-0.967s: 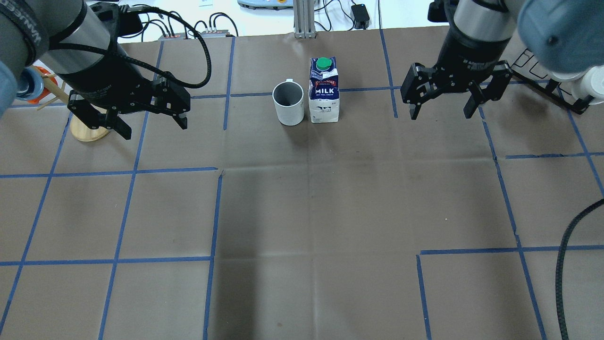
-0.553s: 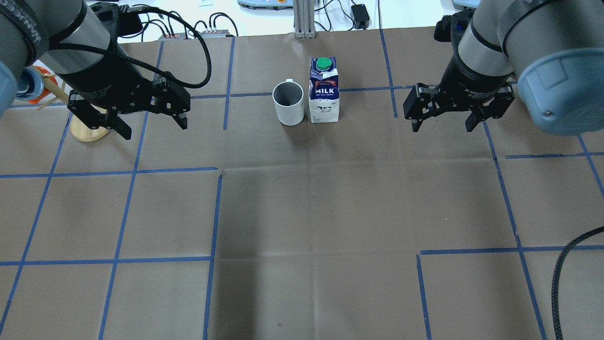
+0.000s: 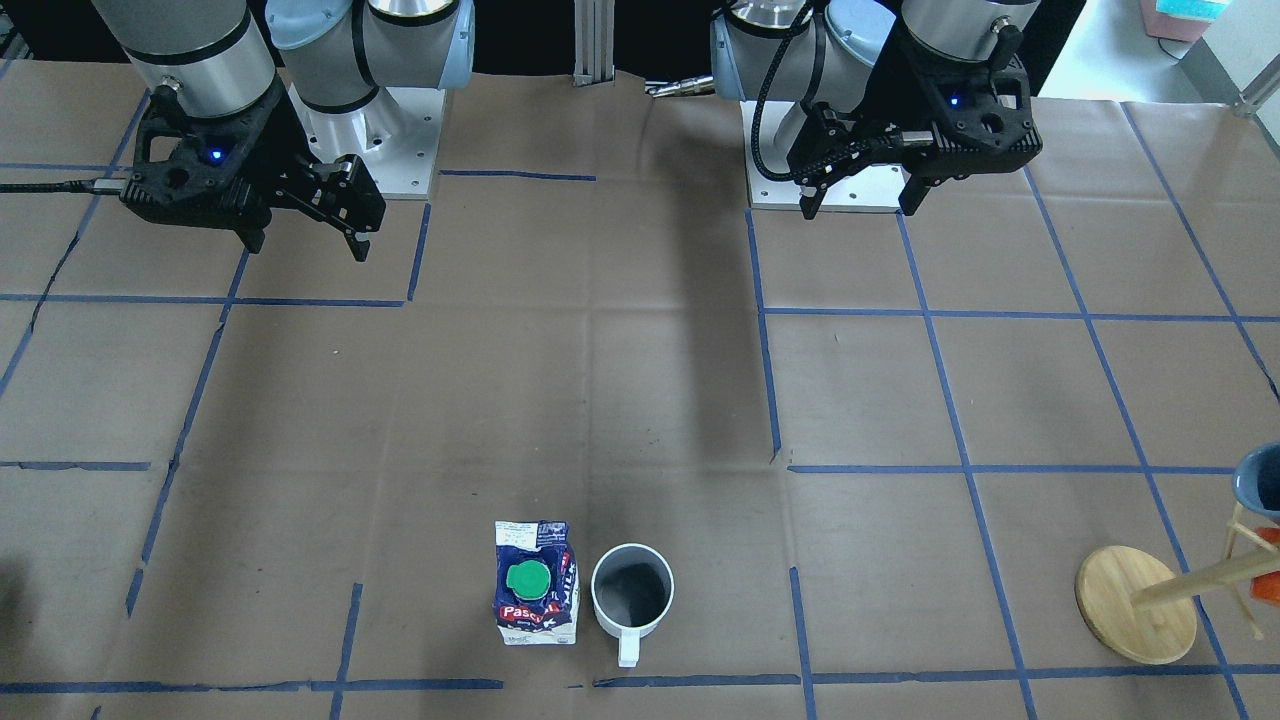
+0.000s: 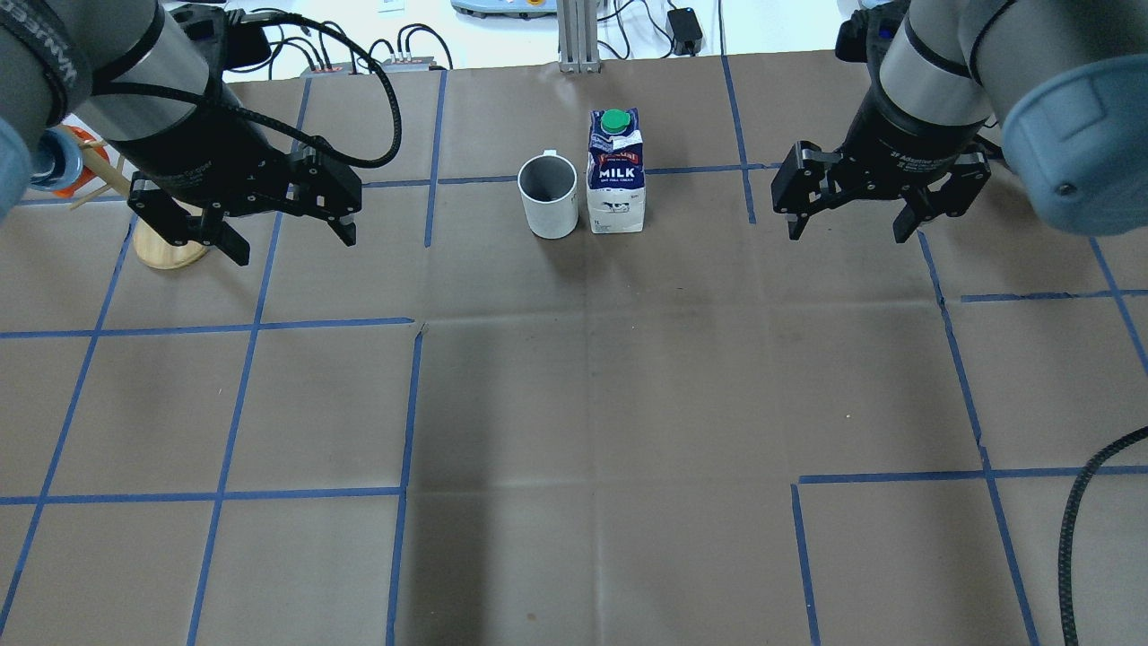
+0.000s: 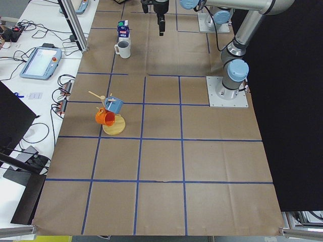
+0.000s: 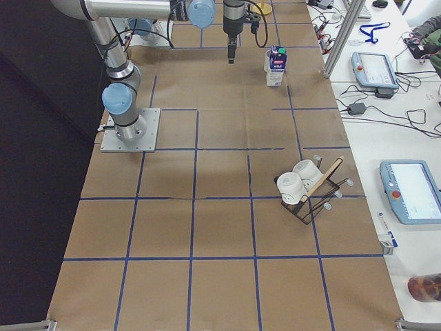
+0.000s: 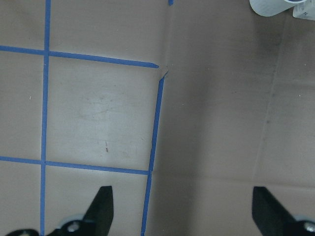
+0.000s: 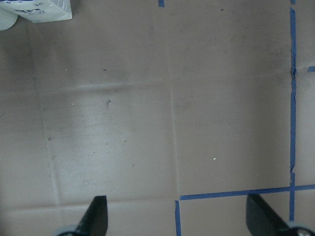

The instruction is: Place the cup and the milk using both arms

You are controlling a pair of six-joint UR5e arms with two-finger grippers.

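The white cup (image 4: 548,196) stands upright at the far middle of the table, with the milk carton (image 4: 615,175) close on its right. Both show in the front view: cup (image 3: 632,597), milk (image 3: 537,585). My left gripper (image 4: 294,244) is open and empty, raised above the table well to the left of the cup. My right gripper (image 4: 846,233) is open and empty, raised well to the right of the milk. The left wrist view shows the cup's base (image 7: 275,6) at its top right. The right wrist view shows the milk's base (image 8: 44,10) at its top left.
A wooden mug tree (image 4: 170,247) with a blue and an orange mug stands at the far left, behind my left gripper. A black rack with white cups (image 6: 306,189) stands on the right side. A black cable (image 4: 1067,538) hangs at the near right. Blue tape lines grid the brown paper.
My right arm has swung, and its open gripper has barely moved. My left gripper, the cup and the milk have not moved.
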